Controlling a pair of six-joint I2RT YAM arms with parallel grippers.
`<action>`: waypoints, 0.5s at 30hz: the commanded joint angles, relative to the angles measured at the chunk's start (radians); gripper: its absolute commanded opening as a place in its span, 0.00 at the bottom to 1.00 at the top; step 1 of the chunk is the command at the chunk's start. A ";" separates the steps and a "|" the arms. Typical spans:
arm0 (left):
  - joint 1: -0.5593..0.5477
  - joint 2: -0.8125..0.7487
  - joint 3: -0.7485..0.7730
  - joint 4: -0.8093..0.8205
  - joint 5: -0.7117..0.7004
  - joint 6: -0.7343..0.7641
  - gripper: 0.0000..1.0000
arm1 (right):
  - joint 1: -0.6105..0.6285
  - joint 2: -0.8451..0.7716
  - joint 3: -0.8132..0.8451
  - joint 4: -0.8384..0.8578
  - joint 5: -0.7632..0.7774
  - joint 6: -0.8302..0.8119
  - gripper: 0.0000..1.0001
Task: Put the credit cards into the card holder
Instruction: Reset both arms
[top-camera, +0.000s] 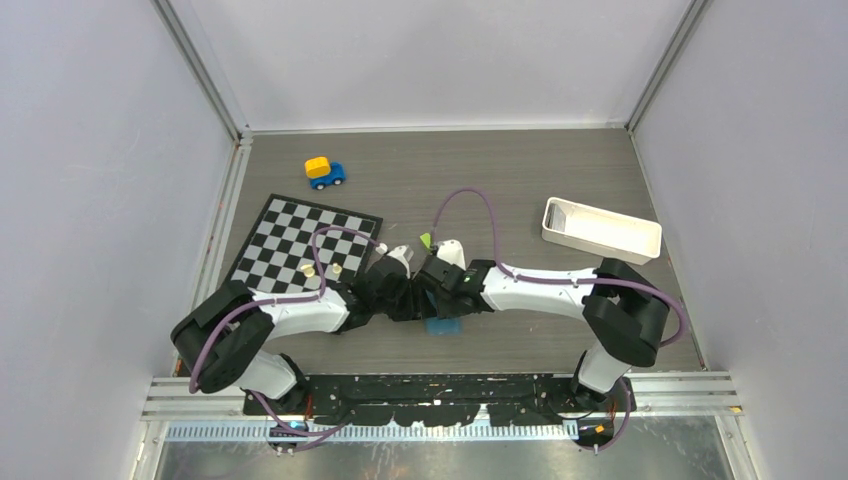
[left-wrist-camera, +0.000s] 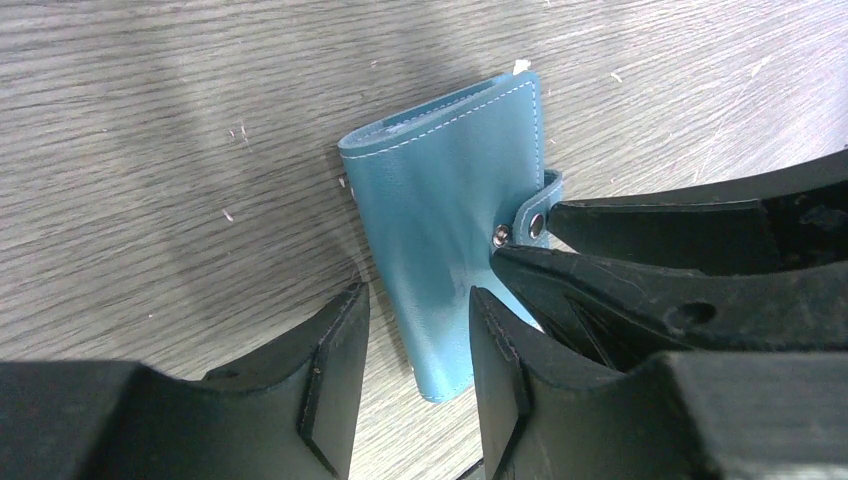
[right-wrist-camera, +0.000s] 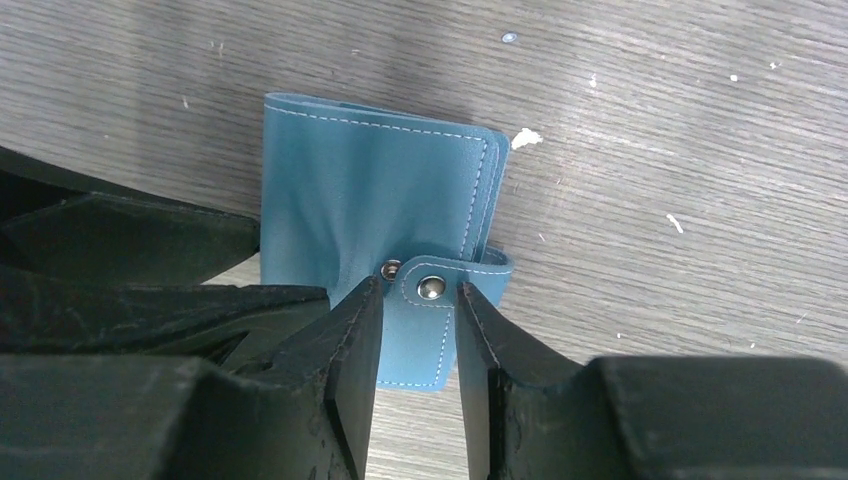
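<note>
The card holder (left-wrist-camera: 450, 190) is a teal-blue wallet, folded shut and lying flat on the wood table; in the top view only a corner of it (top-camera: 442, 326) shows beneath the two wrists. My left gripper (left-wrist-camera: 418, 293) is open, its fingers on either side of the wallet's near corner, with a gap at the left pad. My right gripper (right-wrist-camera: 418, 285) is open too, its fingertips straddling the snap strap (right-wrist-camera: 432, 288) on the card holder (right-wrist-camera: 350, 190). The left gripper's fingers (right-wrist-camera: 130, 240) reach in from the left. The credit cards are in the left end of the white tray.
A checkerboard (top-camera: 300, 245) with two small pieces lies left of the grippers. A blue and yellow toy car (top-camera: 324, 172) sits behind it. A long white tray (top-camera: 600, 228) stands at the right. A small lime-green block (top-camera: 425, 240) shows just behind the wrists.
</note>
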 joint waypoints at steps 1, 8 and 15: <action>0.003 0.015 0.009 -0.011 -0.005 0.004 0.43 | 0.009 0.019 0.044 -0.015 0.062 -0.017 0.35; 0.004 0.017 0.005 -0.013 -0.004 0.002 0.43 | 0.021 0.006 0.050 -0.038 0.116 -0.007 0.19; 0.004 0.024 0.004 -0.013 -0.002 0.000 0.43 | 0.022 -0.037 0.021 -0.028 0.141 0.009 0.04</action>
